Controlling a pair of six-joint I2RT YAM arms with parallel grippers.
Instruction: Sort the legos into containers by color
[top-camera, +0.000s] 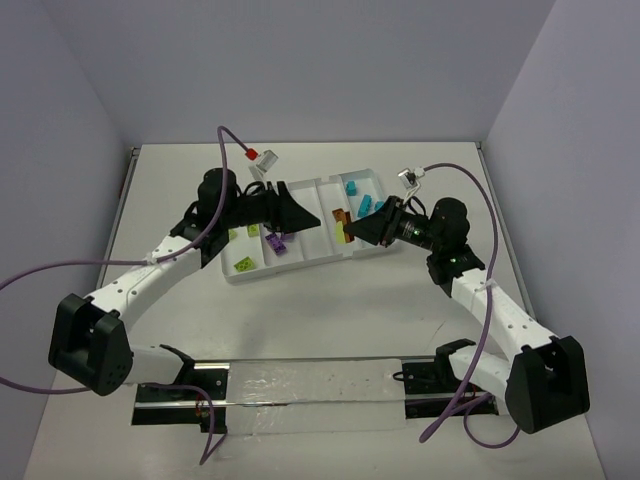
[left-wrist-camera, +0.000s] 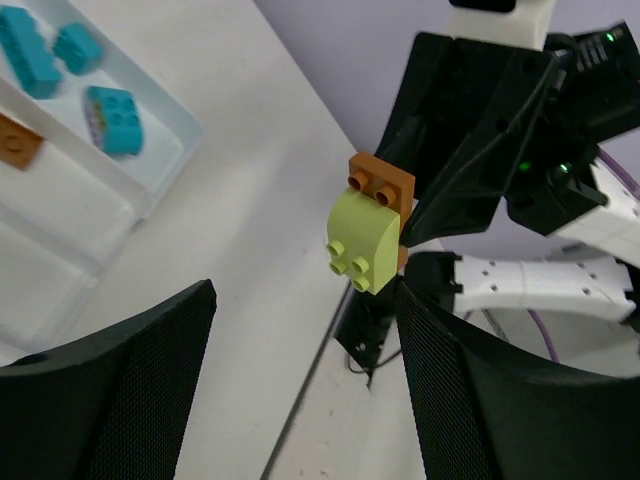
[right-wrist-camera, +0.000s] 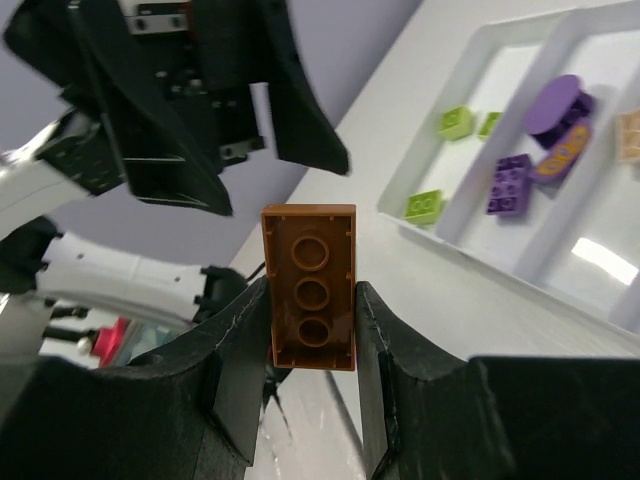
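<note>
- The right gripper is clamped narrow on the long sides of an orange-brown brick, held in the air near the tray. The left gripper faces it with its jaws wide and empty.
- The white tray holds sorted legos: teal pieces in an end compartment and purple ones in another.
- A lime green brick is stuck to the orange-brown one. Both look light, rigid and slick, so the lime brick is probably best pinched on its flat side faces and pulled off.
- No writing or brand is readable.
</note>
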